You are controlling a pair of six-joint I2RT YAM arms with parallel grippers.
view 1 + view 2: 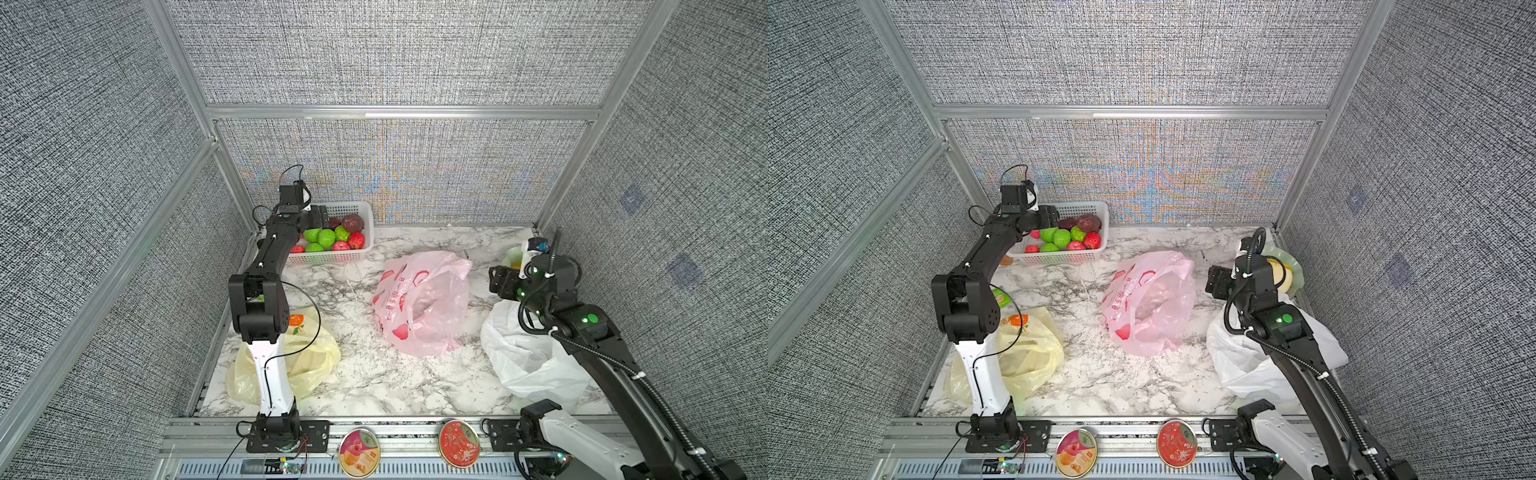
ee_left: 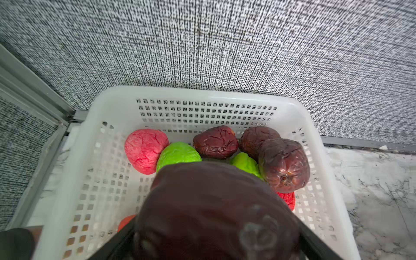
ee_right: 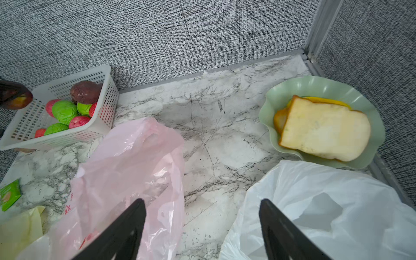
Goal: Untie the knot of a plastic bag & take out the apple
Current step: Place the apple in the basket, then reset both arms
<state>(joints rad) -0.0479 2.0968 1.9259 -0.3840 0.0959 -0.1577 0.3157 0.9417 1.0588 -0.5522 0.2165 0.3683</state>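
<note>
Your left end effector (image 1: 323,217) hangs over the basket (image 2: 112,112) with the dark apple (image 2: 213,207) between its jaws; gripped or loose, I cannot tell. Dropped from here, it may bounce off the piled fruit (image 2: 283,164) onto the surface (image 1: 374,374). Your right end effector (image 3: 202,201) stands wide apart, empty.

Thin glossy pink plast. bag (image 1: 419,307), perf. white plast. basket (image 2: 202,94), smooth marble-look tabletop (image 1: 374,374), wrinkled apple (image 2: 213,209)
</note>
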